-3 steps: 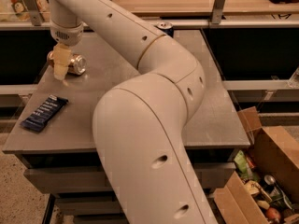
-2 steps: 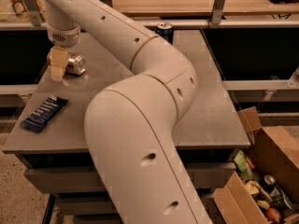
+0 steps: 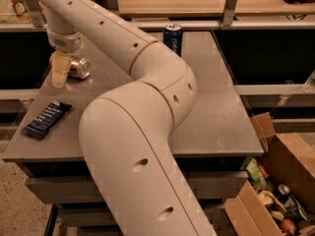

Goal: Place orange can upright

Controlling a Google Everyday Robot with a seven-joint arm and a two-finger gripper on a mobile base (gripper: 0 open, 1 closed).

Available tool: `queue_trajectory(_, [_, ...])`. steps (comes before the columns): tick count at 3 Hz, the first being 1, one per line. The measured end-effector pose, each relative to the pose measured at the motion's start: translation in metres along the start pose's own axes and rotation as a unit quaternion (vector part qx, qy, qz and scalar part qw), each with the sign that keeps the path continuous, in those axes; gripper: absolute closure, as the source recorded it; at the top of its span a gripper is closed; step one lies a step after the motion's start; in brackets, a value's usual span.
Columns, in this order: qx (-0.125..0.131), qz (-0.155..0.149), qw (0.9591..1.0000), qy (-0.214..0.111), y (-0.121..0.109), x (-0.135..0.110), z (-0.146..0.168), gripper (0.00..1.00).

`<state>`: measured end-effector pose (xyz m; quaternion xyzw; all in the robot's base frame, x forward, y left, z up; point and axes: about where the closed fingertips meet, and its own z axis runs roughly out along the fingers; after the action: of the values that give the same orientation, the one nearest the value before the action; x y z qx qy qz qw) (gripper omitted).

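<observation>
Beside the claw (image 3: 59, 73), the orange can (image 3: 80, 68) lies sideways.

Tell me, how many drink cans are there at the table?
2. The orange can is on its side at the gripper, near the left rear of the table as viewed. The blue can stands upright at the far edge. The arm may hide others.

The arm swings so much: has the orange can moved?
No. The orange can lies on its side where it was, same gap to the dark packet; the gripper is beside it.
</observation>
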<state>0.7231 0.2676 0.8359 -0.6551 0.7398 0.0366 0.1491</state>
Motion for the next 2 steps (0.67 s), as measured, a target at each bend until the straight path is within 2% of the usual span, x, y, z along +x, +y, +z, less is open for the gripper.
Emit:
queue_trajectory(1, [-0.001, 0.001, 1.0, 0.005, -0.0011, -0.0028, 0.0048, 0.0])
queue_trajectory(2, [-0.004, 0.0, 1.0, 0.007, -0.0016, -0.0033, 0.0086, 0.17])
